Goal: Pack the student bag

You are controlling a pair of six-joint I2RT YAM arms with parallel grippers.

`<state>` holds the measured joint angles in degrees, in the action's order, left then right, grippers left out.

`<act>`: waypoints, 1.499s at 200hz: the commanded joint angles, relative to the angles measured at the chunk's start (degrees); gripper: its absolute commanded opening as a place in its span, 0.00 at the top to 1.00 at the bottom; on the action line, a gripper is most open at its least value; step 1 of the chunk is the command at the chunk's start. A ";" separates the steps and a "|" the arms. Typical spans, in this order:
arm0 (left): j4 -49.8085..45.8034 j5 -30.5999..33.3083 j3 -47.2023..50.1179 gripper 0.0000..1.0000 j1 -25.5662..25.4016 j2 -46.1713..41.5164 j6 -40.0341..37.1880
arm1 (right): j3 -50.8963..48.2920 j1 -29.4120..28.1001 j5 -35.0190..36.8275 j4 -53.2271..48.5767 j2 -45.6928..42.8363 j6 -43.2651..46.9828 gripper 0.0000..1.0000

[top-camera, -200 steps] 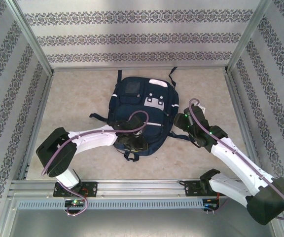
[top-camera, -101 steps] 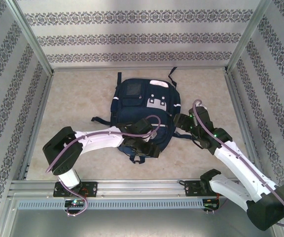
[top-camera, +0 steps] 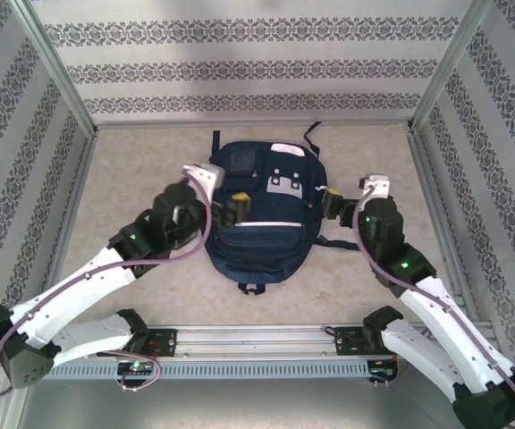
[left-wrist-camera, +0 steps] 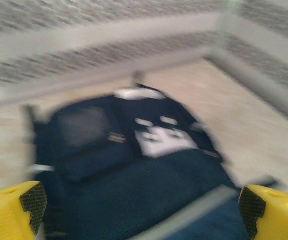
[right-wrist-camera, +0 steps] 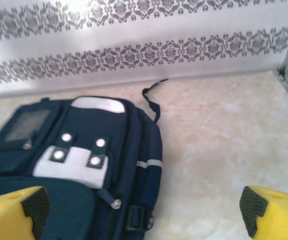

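The student bag [top-camera: 262,223], a navy-blue backpack with white stripes and a grey-white patch, lies flat in the middle of the table, top toward the back wall. My left gripper [top-camera: 233,207] hovers over the bag's left part, open, with nothing between its yellow fingertips [left-wrist-camera: 19,212]. In the blurred left wrist view the bag [left-wrist-camera: 134,170] lies below the left gripper [left-wrist-camera: 141,210]. My right gripper [top-camera: 331,204] stands open just off the bag's right side. From the right wrist, the bag [right-wrist-camera: 79,155] sits left of centre, and the right gripper [right-wrist-camera: 141,212] is empty above the bag's right edge.
The beige marbled table [top-camera: 132,179] is boxed in by patterned walls [top-camera: 257,63] with aluminium posts [top-camera: 56,67] at the corners. A metal rail [top-camera: 257,344] with both arm bases runs along the near edge. Dark straps [top-camera: 311,134] trail from the bag's top and sides.
Both grippers have opened wide. The left arm has pulled off the bag's lower front and swung up to its left part. The right gripper has lifted slightly away beside the bag.
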<state>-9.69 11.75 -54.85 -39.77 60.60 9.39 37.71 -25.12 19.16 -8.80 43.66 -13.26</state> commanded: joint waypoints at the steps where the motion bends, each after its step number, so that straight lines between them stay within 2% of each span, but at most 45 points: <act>1: 2.76 8.74 5.78 0.01 11.80 4.78 -5.00 | -4.62 1.47 -1.91 16.73 4.60 15.05 0.02; 18: 8.81 0.38 11.23 0.01 24.22 5.61 -1.62 | -5.68 2.61 -8.19 20.82 8.51 20.53 0.02; 27: 14.93 -2.98 15.70 0.01 28.64 5.55 -2.54 | -6.04 3.05 -5.84 22.62 10.82 21.50 0.02; 41: 21.45 -3.75 21.28 0.01 33.23 5.78 -2.70 | -7.66 6.32 -0.88 26.16 14.33 19.23 0.02; 51: 24.16 -7.60 24.11 0.01 35.71 6.60 -5.33 | -9.41 10.15 0.06 27.25 15.94 15.55 0.02; 70: 30.22 -7.77 28.51 0.01 39.46 10.04 -2.34 | -15.08 17.36 -6.17 33.40 16.65 11.97 0.02; 87: 36.35 -8.10 29.60 0.01 40.97 15.64 -2.60 | -21.07 22.06 -7.48 43.45 20.13 6.48 0.02; 95: 35.23 -8.48 27.74 0.01 41.39 17.34 -3.57 | -22.34 23.30 -8.56 47.07 22.51 7.17 0.02; 103: 40.51 -10.13 28.49 0.01 41.42 18.71 -4.70 | -23.44 24.35 -9.33 52.65 24.95 7.16 0.02; 119: 53.42 -10.64 32.30 0.01 41.39 21.86 -6.20 | -23.99 26.20 -16.78 59.51 28.34 7.77 0.02; 127: 58.01 -7.65 33.39 0.01 41.36 24.97 -5.04 | -24.89 26.27 -17.37 64.86 31.39 8.64 0.02; 140: 66.62 -11.72 34.75 0.01 41.35 29.96 -6.96 | -26.85 27.70 -16.79 75.89 38.83 6.80 0.02; 144: 65.46 -12.40 34.35 0.00 41.20 29.97 -7.44 | -27.63 28.09 -17.19 79.99 42.00 6.32 0.02; 151: 57.08 -13.62 31.90 0.01 40.86 27.94 -8.24 | -27.90 28.68 -17.13 88.17 47.90 4.97 0.02; 156: 56.47 -13.19 30.68 0.01 40.51 28.92 -8.82 | -26.31 29.10 -19.73 83.80 46.88 5.11 0.02; 163: 58.83 -12.79 31.55 0.01 40.28 29.24 -8.72 | -22.81 29.00 -21.85 71.37 43.08 6.68 0.02; 168: 56.27 -12.55 30.80 0.01 40.25 28.73 -8.64 | -19.33 28.09 -21.28 62.04 41.26 7.86 0.02; 172: 55.92 -12.34 30.65 0.01 40.21 28.65 -8.68 | -16.32 26.83 -19.82 58.98 41.86 9.05 0.02; 183: 56.86 -12.36 30.93 0.01 40.16 28.90 -8.77 | -16.00 23.40 -16.13 62.69 44.00 11.83 0.02; 201: 56.34 -12.30 30.80 0.01 40.21 28.76 -8.73 | -14.99 24.51 -18.21 58.14 42.70 11.48 0.02; 216: 56.49 -12.34 30.86 0.01 40.21 28.82 -8.73 | -15.56 24.69 -18.49 60.72 43.46 11.13 0.02; 300: 57.16 -12.28 31.12 0.01 40.04 28.93 -8.75 | -15.57 24.03 -17.58 59.69 42.83 11.87 0.02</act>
<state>44.66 0.16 -23.05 0.80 89.86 1.63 22.48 -0.91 1.83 50.68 87.24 -2.33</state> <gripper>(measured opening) 0.994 0.979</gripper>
